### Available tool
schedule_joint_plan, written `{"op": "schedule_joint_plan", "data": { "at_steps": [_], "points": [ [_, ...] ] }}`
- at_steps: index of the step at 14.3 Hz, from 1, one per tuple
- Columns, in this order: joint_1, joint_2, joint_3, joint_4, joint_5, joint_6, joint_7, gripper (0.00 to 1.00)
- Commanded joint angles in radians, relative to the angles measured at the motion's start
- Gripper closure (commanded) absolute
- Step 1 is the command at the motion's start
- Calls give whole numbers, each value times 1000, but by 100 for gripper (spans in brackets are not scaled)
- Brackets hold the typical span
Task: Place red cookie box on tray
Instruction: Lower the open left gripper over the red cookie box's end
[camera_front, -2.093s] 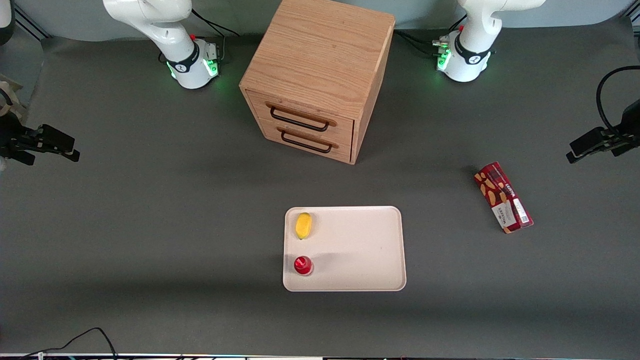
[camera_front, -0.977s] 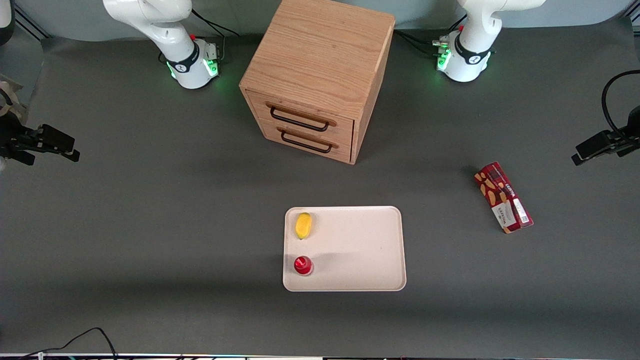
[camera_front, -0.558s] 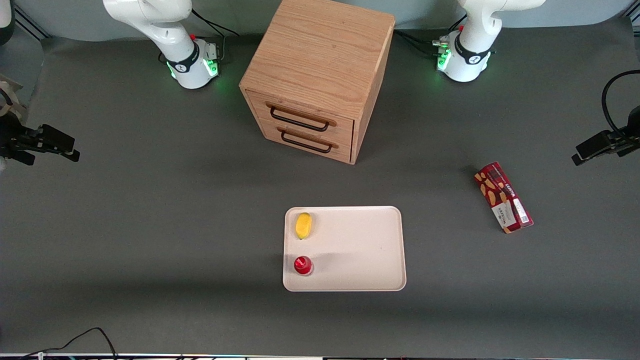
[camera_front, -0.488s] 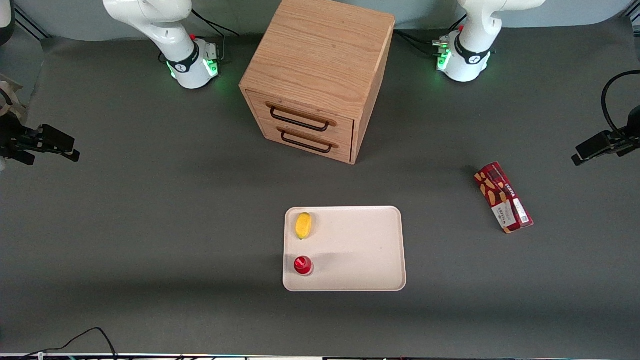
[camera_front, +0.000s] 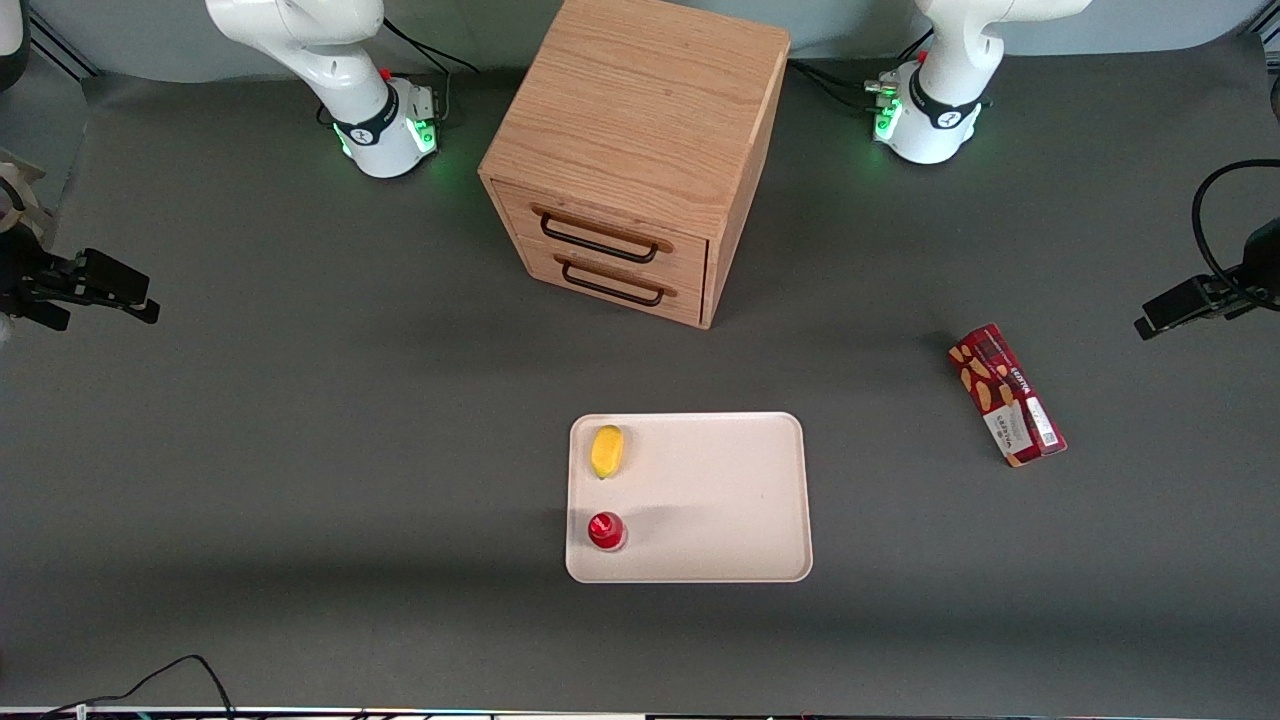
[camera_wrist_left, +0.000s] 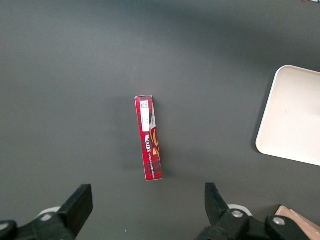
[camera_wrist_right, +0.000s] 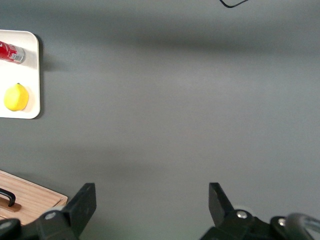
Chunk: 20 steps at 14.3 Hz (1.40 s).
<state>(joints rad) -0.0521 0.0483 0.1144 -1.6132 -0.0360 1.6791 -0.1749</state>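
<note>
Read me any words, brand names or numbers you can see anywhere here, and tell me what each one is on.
"WALKERS": in white along the red cookie box, lying on the table mat apart from the tray.
White label at the box's end: print too small to read.
Nothing else bears readable text.
The gripper hangs open above the mat, near the box.

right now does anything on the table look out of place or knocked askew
Only the red cookie box: it lies on its long narrow side on the bare table, askew to the tray and well off toward the working arm's end. The open gripper hovers above it. Nothing looks spilled or damaged.
</note>
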Motion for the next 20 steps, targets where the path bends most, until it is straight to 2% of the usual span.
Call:
{"op": "schedule_joint_plan", "data": {
  "at_steps": [1,6,13,17,20],
  "points": [
    [-6,16,10,-37,-10,48,-14,0],
    [-5,48,27,-201,-10,217,-14,0],
    [-5,156,27,-416,-13,565,-14,0],
    [-3,191,27,-481,-54,672,-20,0],
    [-2,223,28,-507,-56,698,-21,0]
  ]
}}
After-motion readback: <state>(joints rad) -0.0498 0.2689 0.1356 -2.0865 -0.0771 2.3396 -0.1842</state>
